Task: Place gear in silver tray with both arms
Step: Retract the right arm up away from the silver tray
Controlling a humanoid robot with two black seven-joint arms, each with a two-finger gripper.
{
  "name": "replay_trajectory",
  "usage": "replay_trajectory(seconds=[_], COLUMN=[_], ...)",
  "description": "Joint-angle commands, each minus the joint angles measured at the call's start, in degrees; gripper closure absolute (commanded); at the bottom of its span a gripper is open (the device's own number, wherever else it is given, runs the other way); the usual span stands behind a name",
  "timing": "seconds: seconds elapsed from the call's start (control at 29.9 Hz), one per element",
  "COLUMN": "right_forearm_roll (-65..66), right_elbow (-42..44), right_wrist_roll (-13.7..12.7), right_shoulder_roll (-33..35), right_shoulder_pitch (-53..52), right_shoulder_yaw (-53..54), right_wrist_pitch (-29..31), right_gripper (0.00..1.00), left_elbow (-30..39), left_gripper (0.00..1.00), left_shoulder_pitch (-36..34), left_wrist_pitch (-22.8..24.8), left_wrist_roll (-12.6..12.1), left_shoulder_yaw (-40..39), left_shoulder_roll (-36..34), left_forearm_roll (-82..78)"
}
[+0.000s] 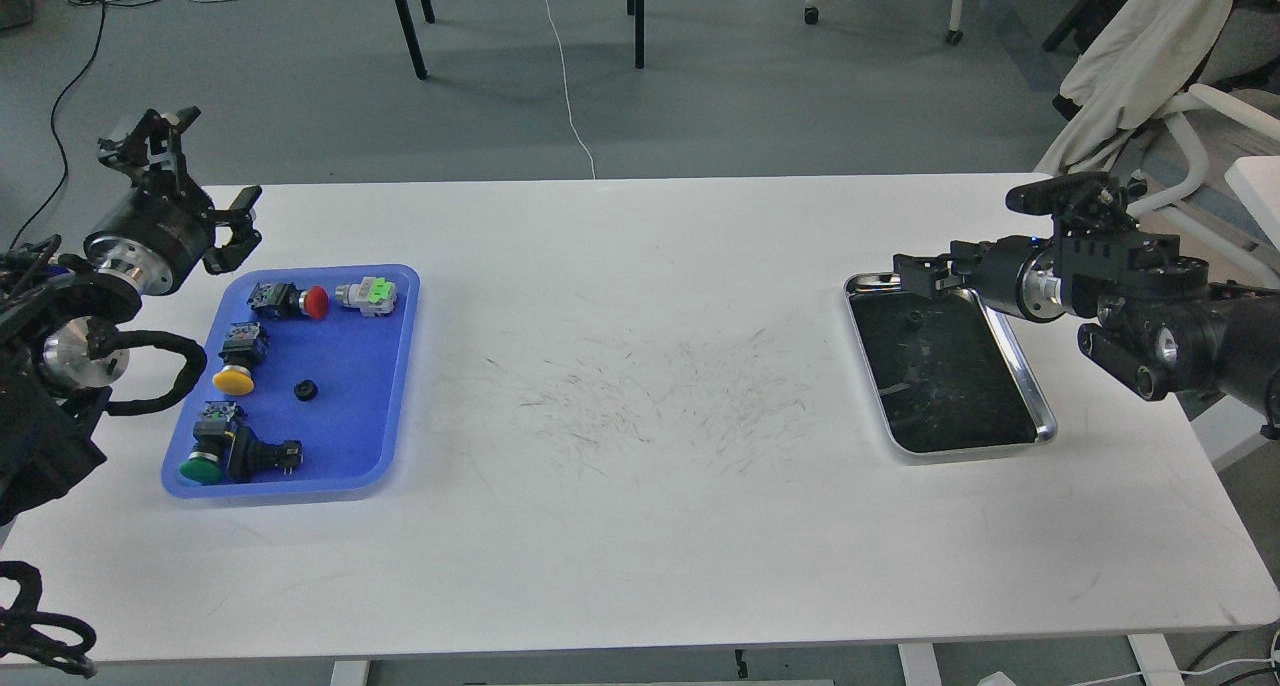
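Note:
The silver tray (950, 398) lies on the right side of the white table. A small black gear (914, 318) lies on its dark base near the far left corner. My right gripper (918, 271) hovers just above the tray's far rim, right over the gear and apart from it, jaws open and empty. A second small black gear (306, 390) lies in the blue plastic tray (385, 366) on the left. My left gripper (198, 174) is raised above that tray's far left corner, jaws spread wide and empty.
The blue tray also holds several push-button switches, with red (316, 302), yellow (233, 379) and green (202, 467) caps, and a grey-green part (368, 295). A chair with a draped cloth (1130, 76) stands beyond the table's far right corner.

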State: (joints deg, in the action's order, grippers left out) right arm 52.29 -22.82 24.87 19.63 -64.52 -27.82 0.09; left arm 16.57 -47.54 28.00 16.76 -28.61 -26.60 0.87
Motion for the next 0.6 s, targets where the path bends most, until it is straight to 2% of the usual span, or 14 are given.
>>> replay_trajectory(seconds=[0.0,0.13,0.33,0.57], right_forearm_roll=[-6.74,-15.88,-24.42,-31.36], right_elbow=[-0.03,-0.73,-0.65,-1.0], right_wrist_roll=[0.01,0.01,0.01,0.01], right_shoulder_roll=[1.8,3.66,4.62,6.03], right_shoulder_pitch=[0.36,2.99,6.51,9.76], right_shoulder_yaw=[7.93,16.81,27.37,39.76], right_wrist_pitch=[0.0,-0.09,-0.27,-0.18], right_gripper=[0.13,0.07,0.07,0.06], left_elbow=[1.44,3.82,7.25,15.76], left_gripper=[0.01,0.01,0.02,0.02], left_shoulder_pitch=[0.16,0.16,-0.01,0.25], left_wrist_pitch=[0.0,0.0,0.0,0.0], left_wrist_roll=[-0.15,0.11,0.9,4.68], left_shoulder_yaw=[1.54,7.33,10.33,11.12], left_shoulder_roll=[-1.78,-5.21,-8.9,-14.61], left_forearm_roll=[-0.61,-0.7,-2.1,-12.81])
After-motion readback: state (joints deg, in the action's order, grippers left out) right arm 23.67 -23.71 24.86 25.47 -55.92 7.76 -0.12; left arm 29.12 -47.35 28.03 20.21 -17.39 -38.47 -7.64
